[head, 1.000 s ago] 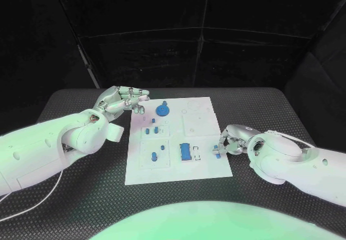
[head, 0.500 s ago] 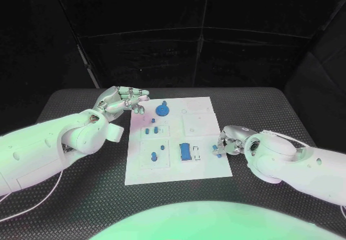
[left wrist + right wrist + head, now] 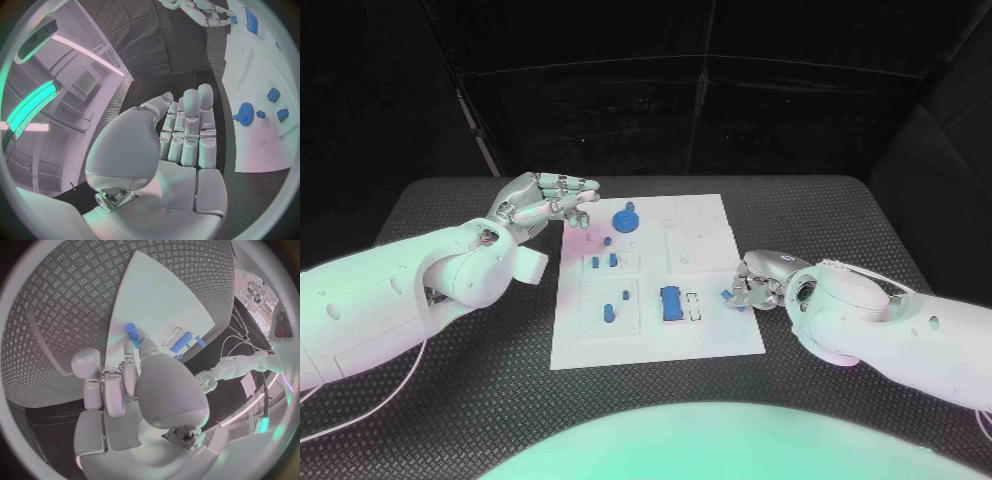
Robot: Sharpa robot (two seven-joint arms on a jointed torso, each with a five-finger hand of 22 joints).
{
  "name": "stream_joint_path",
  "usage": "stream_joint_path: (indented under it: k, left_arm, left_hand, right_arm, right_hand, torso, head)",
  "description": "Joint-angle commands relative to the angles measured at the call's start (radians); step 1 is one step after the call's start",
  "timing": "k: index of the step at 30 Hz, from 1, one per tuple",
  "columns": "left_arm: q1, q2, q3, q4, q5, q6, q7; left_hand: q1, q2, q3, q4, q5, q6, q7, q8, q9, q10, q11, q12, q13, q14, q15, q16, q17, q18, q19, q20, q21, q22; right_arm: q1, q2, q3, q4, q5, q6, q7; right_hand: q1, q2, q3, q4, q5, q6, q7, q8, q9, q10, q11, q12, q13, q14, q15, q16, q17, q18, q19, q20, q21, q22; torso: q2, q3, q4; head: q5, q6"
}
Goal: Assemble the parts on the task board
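The white task board [image 3: 708,238] lies in the middle of the table. On it are a blue gear [image 3: 626,217], two small blue pieces [image 3: 603,262], a blue piece [image 3: 607,312] and a blue block [image 3: 671,303]. My right hand [image 3: 759,284] is at the board's right edge and pinches a small blue peg [image 3: 730,296] at its fingertips. The right wrist view shows the peg [image 3: 132,335] over the board's edge [image 3: 156,295]. My left hand [image 3: 545,200] hovers by the board's far left corner, its fingers [image 3: 190,125] stretched out side by side and holding nothing, near the gear [image 3: 244,112].
Black ribbed matting [image 3: 473,400] covers the table around the board. A thin white cable [image 3: 387,395] runs under my left arm. The board's right half [image 3: 697,240] has bare recesses.
My right hand has shifted a little towards the board and away from me, with the small blue peg in it. The left hand has stayed put.
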State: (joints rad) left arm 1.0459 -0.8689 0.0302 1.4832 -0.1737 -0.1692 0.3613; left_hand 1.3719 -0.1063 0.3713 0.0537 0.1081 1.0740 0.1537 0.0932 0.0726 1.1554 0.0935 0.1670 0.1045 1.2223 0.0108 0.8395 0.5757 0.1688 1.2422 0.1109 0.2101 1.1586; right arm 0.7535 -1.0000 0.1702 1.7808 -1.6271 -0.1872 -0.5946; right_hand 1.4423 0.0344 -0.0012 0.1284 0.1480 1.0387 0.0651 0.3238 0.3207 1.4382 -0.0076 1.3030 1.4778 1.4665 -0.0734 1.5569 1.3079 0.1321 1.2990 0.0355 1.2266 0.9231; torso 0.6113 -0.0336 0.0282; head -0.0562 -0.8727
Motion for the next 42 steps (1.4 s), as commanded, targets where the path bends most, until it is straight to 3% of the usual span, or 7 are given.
stream_joint_path:
  k: [1,12,18,23,32,35,42]
  left_arm:
    - [0.001,0.0,0.001,0.002,0.005,0.01,0.005]
    - [-0.001,0.001,0.001,0.001,0.005,0.011,0.004]
    - [-0.002,0.001,0.001,0.001,0.005,0.011,0.004]
    - [-0.002,0.001,0.001,0.001,0.005,0.012,0.004]
    - [-0.002,0.002,0.001,0.002,0.005,0.014,0.002]
    - [-0.002,0.002,0.001,0.002,0.005,0.015,0.002]
    - [-0.002,0.001,0.001,0.003,0.005,0.016,0.001]
  left_hand:
    - [-0.003,0.006,-0.006,-0.001,-0.004,-0.004,0.005,-0.005,-0.001,-0.008,-0.001,0.004,0.002,-0.007,0.003,-0.003,-0.001,0.012,0.003,0.004,-0.006,-0.002]
    - [-0.003,0.006,-0.006,-0.001,-0.004,-0.004,0.005,-0.005,-0.001,-0.008,-0.001,0.004,0.002,-0.007,0.003,-0.003,-0.001,0.012,0.003,0.004,-0.006,-0.002]
    - [-0.003,0.006,-0.006,-0.001,-0.004,-0.004,0.005,-0.005,-0.001,-0.008,-0.001,0.004,0.002,-0.007,0.003,-0.003,-0.001,0.012,0.003,0.004,-0.006,-0.002]
    - [-0.003,0.006,-0.006,-0.001,-0.004,-0.004,0.005,-0.005,-0.001,-0.008,-0.001,0.004,0.002,-0.007,0.003,-0.003,-0.001,0.012,0.003,0.004,-0.006,-0.002]
    - [-0.003,0.006,-0.006,-0.001,-0.004,-0.004,0.005,-0.005,-0.001,-0.008,-0.001,0.004,0.002,-0.007,0.003,-0.003,-0.001,0.012,0.003,0.004,-0.006,-0.002]
    - [-0.003,0.006,-0.006,-0.001,-0.004,-0.004,0.005,-0.005,-0.001,-0.008,-0.001,0.004,0.002,-0.007,0.003,-0.003,-0.001,0.012,0.003,0.004,-0.006,-0.002]
    - [-0.003,0.006,-0.006,-0.001,-0.004,-0.004,0.005,-0.005,-0.001,-0.008,-0.001,0.004,0.002,-0.007,0.003,-0.003,-0.001,0.012,0.003,0.004,-0.006,-0.002]
  right_arm:
    - [-0.004,-0.002,-0.005,0.008,0.026,-0.021,-0.003]
    - [-0.004,-0.02,-0.004,0.063,0.139,-0.187,0.041]
    - [-0.004,-0.016,-0.004,0.077,0.19,-0.226,0.06]
    - [-0.004,-0.004,-0.004,0.073,0.217,-0.217,0.062]
    - [-0.004,0.037,-0.004,0.043,0.24,-0.142,0.046]
    - [-0.004,0.05,-0.004,0.036,0.241,-0.13,0.042]
    - [-0.004,0.068,-0.005,0.024,0.242,-0.116,0.029]
  right_hand:
    - [0.031,0.045,0.022,0.011,0.006,0.003,-0.002,-0.009,0.003,0.006,-0.008,0.0,-0.135,0.098,-0.005,-0.001,0.232,-0.014,0.004,-0.004,-0.004,0.002]
    - [-0.049,-0.025,0.13,0.048,0.066,0.016,-0.002,-0.027,0.003,0.012,-0.008,0.004,-0.128,0.099,-0.005,0.001,0.237,-0.015,0.01,-0.003,0.001,0.012]
    - [-0.082,-0.053,0.169,0.065,0.084,0.022,-0.002,-0.032,0.005,0.015,-0.007,0.008,-0.124,0.1,-0.004,0.003,0.241,-0.016,0.013,-0.003,0.004,0.018]
    - [-0.095,-0.065,0.189,0.071,0.091,0.025,-0.003,-0.035,0.006,0.016,-0.007,0.009,-0.123,0.1,-0.004,0.004,0.242,-0.016,0.013,-0.003,0.005,0.019]
    - [-0.132,-0.086,0.216,0.089,0.094,0.031,-0.002,-0.037,0.009,0.018,-0.006,0.009,-0.121,0.1,-0.003,0.004,0.242,-0.016,0.013,-0.002,0.005,0.02]
    - [-0.154,-0.097,0.218,0.096,0.147,0.038,-0.003,-0.036,0.012,0.019,-0.007,0.008,-0.122,0.1,-0.004,0.004,0.242,-0.016,0.013,-0.002,0.005,0.02]
    - [-0.173,-0.103,0.216,0.102,0.166,0.047,-0.005,-0.032,0.018,0.022,-0.008,0.013,-0.118,0.101,-0.005,0.006,0.246,-0.017,0.015,-0.003,0.007,0.025]
  torso:
    - [0.0,0.0013,-0.0011]
    - [0.001,0.001,0.0003]
    - [0.001,0.0003,-0.0001]
    - [0.001,-0.0009,0.0006]
    - [0.001,-0.0005,0.0022]
    - [0.0,-0.0004,0.0015]
    - [0.002,0.0,0.0004]
  head:
    - [0.001,0.0]
    - [0.0,0.0]
    - [0.001,0.0]
    - [0.0,0.0]
    - [0.002,0.0]
    - [0.003,0.0]
    - [0.006,0.0]
